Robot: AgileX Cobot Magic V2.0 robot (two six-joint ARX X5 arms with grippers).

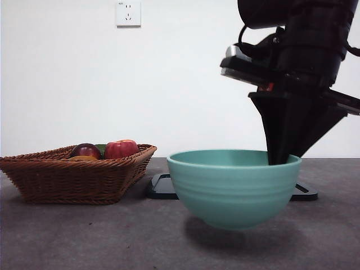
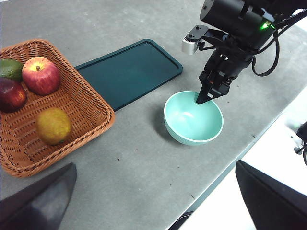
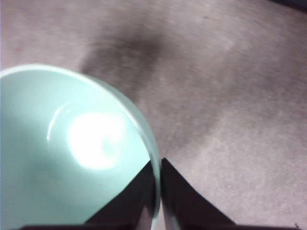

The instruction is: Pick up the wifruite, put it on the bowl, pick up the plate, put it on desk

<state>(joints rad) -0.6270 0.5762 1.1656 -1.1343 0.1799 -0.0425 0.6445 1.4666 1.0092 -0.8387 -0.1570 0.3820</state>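
Bowl (image 1: 233, 188) up front is pinched at its rim by the right gripper (image 3: 157, 191) and seems just off the desk (image 1: 84, 236), wifruite (image 2: 53, 125) untouched in the basket (image 2: 91, 112), left gripper (image 2: 153, 201) spread wide, idle: nothing done yet.

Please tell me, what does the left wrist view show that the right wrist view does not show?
Only the left wrist view shows the basket holding the wifruite, a red apple, a dark fruit and a green fruit, and the dark tray lying beside it. Only the right wrist view shows closely how the right end effector pinches the rim of the bowl, one jaw inside, one outside. Both show the bowl without fruit inside, held by the right end effector, and the grey desk.
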